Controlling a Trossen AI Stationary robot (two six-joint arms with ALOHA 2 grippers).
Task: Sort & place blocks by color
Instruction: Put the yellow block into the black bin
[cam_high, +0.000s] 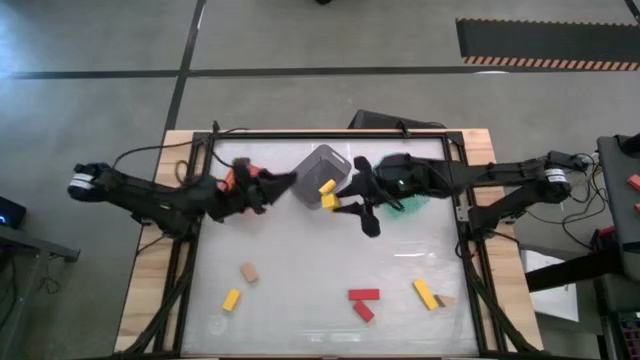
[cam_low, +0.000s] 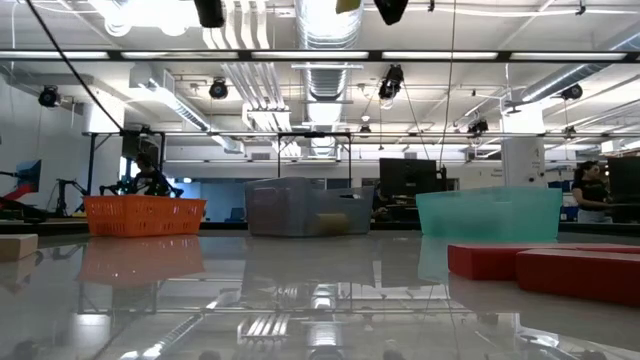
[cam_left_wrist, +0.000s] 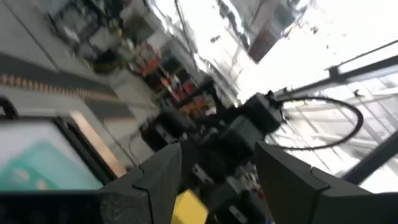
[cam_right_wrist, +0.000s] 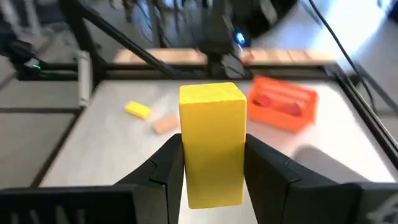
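Observation:
My right gripper (cam_high: 342, 204) hovers beside the grey bin (cam_high: 322, 168), shut on a yellow block (cam_right_wrist: 212, 142). A second yellow block (cam_high: 327, 186) shows at the grey bin's edge. My left gripper (cam_high: 282, 184) is open by the orange bin (cam_high: 233, 177) and touches nothing; its fingers frame the right arm in the left wrist view. Loose blocks lie flat on the table: a tan one (cam_high: 249, 272), a yellow one (cam_high: 231, 299), two red ones (cam_high: 363, 295) and a yellow bar (cam_high: 425, 294). Red blocks (cam_right_wrist: 273, 99) lie in the orange bin. My right gripper pinches the yellow block between its two fingers (cam_right_wrist: 169, 165), one on each of two opposite side faces (cam_right_wrist: 186, 168), on the half nearer the wrist. The fingers point toward the table's left side. The block is lifted clear of the table and sticks out past the fingertips.
The orange bin (cam_low: 143, 215), grey bin (cam_low: 305, 207) and green bin (cam_low: 490, 213) stand in a row along the far side. The green bin (cam_high: 405, 190) lies under the right arm. The table's middle is bare glossy surface (cam_high: 320, 250). Black frame rails edge the table.

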